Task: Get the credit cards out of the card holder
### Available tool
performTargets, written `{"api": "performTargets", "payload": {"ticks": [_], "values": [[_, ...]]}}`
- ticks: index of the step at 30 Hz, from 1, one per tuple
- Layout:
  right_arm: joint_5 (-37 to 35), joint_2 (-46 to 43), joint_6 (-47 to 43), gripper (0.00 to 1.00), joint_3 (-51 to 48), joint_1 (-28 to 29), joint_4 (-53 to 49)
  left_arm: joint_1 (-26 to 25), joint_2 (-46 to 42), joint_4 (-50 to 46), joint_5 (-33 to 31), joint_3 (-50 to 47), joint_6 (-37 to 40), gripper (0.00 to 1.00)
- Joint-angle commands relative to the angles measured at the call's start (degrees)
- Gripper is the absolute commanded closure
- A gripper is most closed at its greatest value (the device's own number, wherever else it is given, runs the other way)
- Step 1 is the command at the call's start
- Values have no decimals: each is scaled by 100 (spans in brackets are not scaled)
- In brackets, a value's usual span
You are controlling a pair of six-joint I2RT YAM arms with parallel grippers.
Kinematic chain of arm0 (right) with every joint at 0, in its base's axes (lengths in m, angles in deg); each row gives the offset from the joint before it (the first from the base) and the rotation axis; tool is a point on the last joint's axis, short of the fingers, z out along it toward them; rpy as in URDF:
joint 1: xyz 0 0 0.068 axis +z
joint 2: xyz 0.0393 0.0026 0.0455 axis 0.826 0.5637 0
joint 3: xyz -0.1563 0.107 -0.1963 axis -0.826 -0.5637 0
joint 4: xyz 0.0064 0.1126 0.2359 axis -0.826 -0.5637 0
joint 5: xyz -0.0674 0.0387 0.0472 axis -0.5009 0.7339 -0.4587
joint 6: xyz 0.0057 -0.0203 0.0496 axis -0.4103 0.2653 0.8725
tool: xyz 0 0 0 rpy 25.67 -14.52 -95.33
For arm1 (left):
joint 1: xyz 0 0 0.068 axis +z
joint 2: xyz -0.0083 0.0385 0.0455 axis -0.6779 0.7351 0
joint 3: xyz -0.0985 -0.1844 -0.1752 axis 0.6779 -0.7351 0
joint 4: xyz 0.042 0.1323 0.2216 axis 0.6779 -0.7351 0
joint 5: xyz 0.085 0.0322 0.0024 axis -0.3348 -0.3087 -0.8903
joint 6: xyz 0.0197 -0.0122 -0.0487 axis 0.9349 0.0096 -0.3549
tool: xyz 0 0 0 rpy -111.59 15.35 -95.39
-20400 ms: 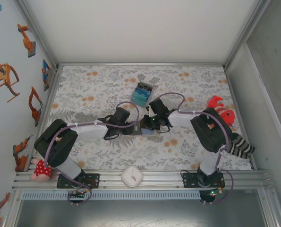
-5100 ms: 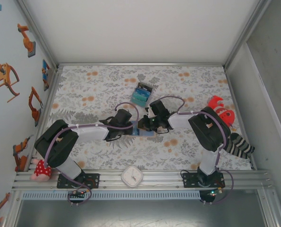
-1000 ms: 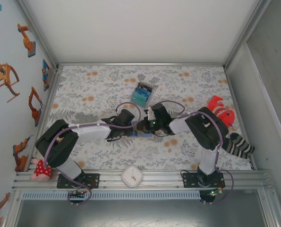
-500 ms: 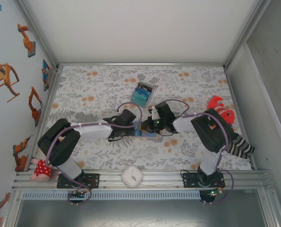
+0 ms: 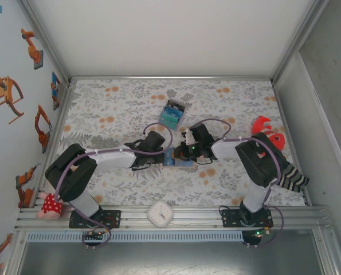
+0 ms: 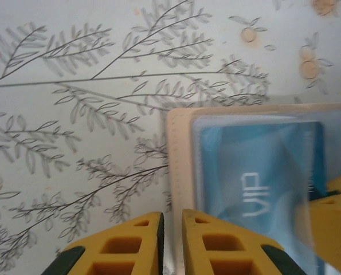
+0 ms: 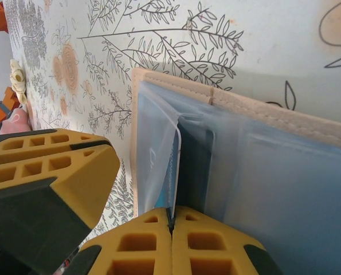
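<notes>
The card holder (image 5: 181, 163) lies open on the floral tablecloth (image 5: 113, 109) mid-table, between the two arms; the left gripper (image 6: 171, 243) has its jaws narrow, with the holder's tan stitched edge loose between them; the right gripper (image 7: 171, 228) is closed tight on the thin edge of a clear sleeve, with a blue credit card (image 7: 175, 166) still inside it; in the left wrist view a blue card (image 6: 256, 172) with white lettering shows under the plastic; a teal-and-black block (image 5: 172, 113) rests farther back, apart from both grippers.
</notes>
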Motion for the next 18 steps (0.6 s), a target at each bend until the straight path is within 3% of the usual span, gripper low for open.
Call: {"api": "performTargets", "payload": {"ticks": [1, 11, 18], "values": [[-210, 62, -108, 95, -34, -49, -275, 1, -112, 341, 306, 89, 223, 83], [-113, 85, 17, 94, -170, -84, -63, 34, 392, 342, 439, 273, 319, 84], [-113, -21, 23, 91, -328, -197, -69, 197, 518, 191, 508, 225, 262, 90]]}}
